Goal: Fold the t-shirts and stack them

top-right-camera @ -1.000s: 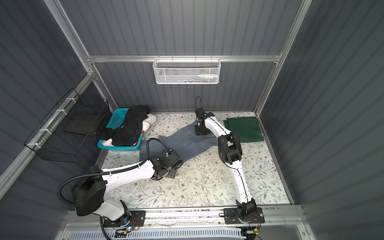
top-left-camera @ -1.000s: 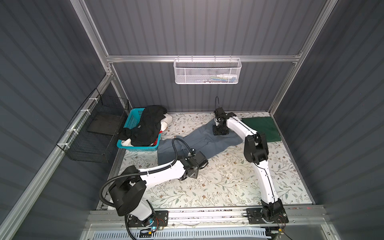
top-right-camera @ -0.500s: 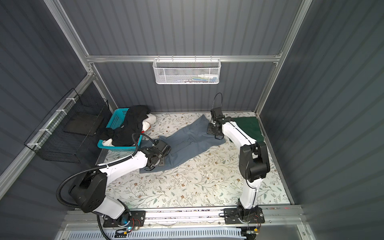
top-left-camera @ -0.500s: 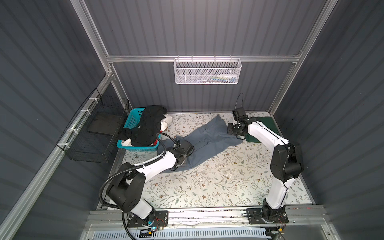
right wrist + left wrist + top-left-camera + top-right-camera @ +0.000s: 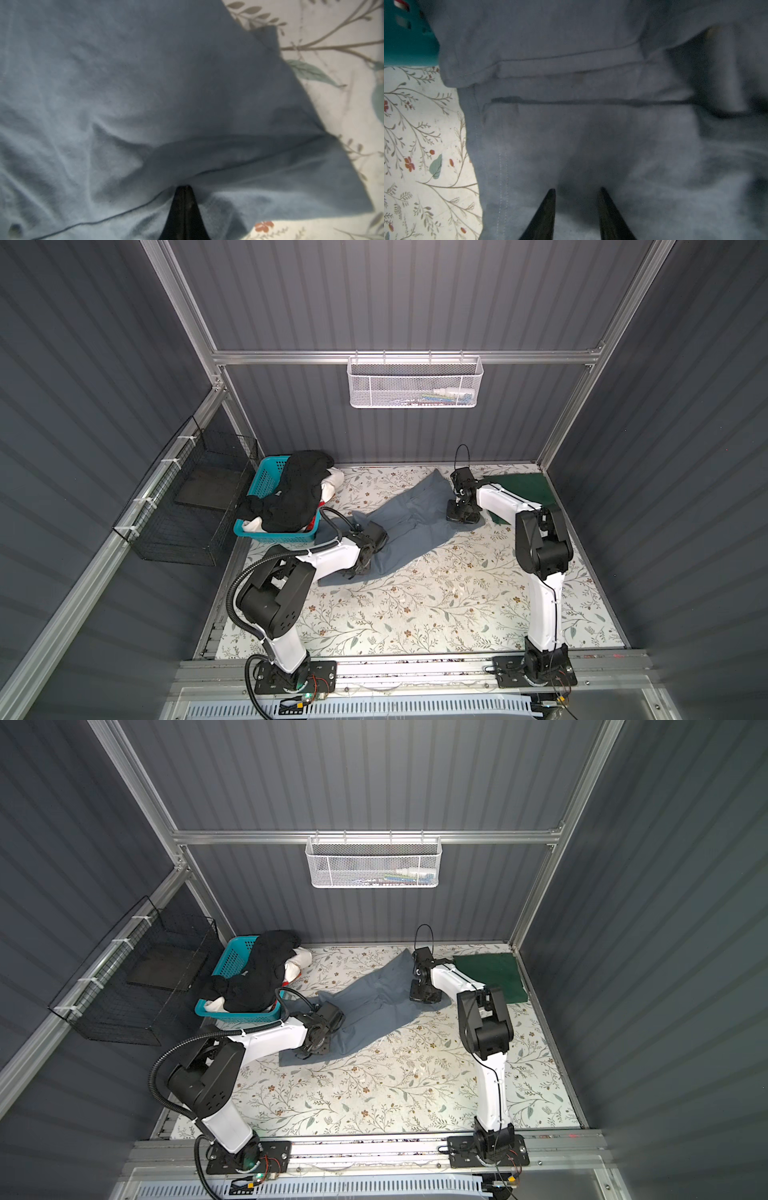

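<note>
A slate blue-grey t-shirt (image 5: 411,522) (image 5: 374,1006) lies spread diagonally across the floral table. My left gripper (image 5: 358,568) (image 5: 576,190) presses down on its near-left end, jaws apart with cloth between the tips. My right gripper (image 5: 459,516) (image 5: 184,187) is shut on a fold at the shirt's right edge, where creases run into its tips. A folded dark green t-shirt (image 5: 523,489) (image 5: 490,973) lies flat at the back right. A black t-shirt (image 5: 299,489) and a white one (image 5: 334,483) are heaped in the turquoise basket (image 5: 266,477).
The turquoise basket (image 5: 404,41) stands close beside the shirt's left end. A white wire basket (image 5: 413,383) hangs on the back wall and a black wire shelf (image 5: 195,497) on the left wall. Bare floral table (image 5: 415,605) stretches along the front.
My right gripper swung right, came back toward the front and shut on the shirt's edge. My left gripper shifted left to the shirt's near end and its jaws narrowed.
</note>
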### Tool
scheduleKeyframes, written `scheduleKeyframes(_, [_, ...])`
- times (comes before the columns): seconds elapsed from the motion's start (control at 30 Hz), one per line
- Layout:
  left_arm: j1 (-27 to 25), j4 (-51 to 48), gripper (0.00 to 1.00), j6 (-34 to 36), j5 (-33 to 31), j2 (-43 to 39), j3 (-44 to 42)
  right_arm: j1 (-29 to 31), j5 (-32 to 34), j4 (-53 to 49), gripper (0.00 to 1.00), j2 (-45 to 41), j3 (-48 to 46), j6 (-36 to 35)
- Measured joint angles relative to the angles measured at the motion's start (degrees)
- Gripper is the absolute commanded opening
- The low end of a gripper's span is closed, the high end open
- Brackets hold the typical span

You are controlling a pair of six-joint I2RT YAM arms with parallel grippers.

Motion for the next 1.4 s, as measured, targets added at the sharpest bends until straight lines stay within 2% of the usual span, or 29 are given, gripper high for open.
scheduleKeyframes(0.07, [0.0,0.2,0.27,0.5,0.3,0.2,0.1,0.0,0.1,-1.3,0.0,1.7,2.1,-0.6])
scheduleKeyframes(0.17, [-0.5,0.7,0.09,1.5,1.4,0.9,0.4,0.0,0.1,-3.5,0.0,4.2,6.0,-1.7])
scheduleKeyframes(0.27, [-1.9,1.3,0.05,1.6,1.2,1.4,0.4,0.0,0.0,-5.0,0.0,6.5,10.0,-2.8])
scheduleKeyframes(0.3, [-2.4,1.4,0.0,1.6,1.0,1.4,0.3,0.0,-0.1,-5.3,0.0,7.3,11.2,-3.0])
scheduleKeyframes(0.5, [-4.2,2.8,0.0,1.4,-1.9,2.3,-1.0,0.0,-1.3,-6.8,0.0,10.1,15.9,-4.5])
scheduleKeyframes(0.73, [-6.8,0.2,0.0,0.6,-6.4,5.1,1.2,0.0,-2.8,-7.3,0.0,11.9,18.9,-5.7])
scheduleKeyframes(0.97, [-13.4,-2.9,0.0,-1.4,-10.0,9.1,4.6,-0.8,-5.4,-7.1,0.0,13.1,20.8,-6.2])
scheduleKeyframes(1.1, [-17.2,-3.5,0.0,-2.7,-8.9,9.5,6.2,-1.8,-8.3,-6.7,0.0,13.2,20.8,-6.1])
scheduleKeyframes(1.4, [-22.3,-3.1,0.0,-4.5,1.6,8.1,8.6,-3.6,-14.4,-5.0,0.0,13.9,21.1,-5.7])
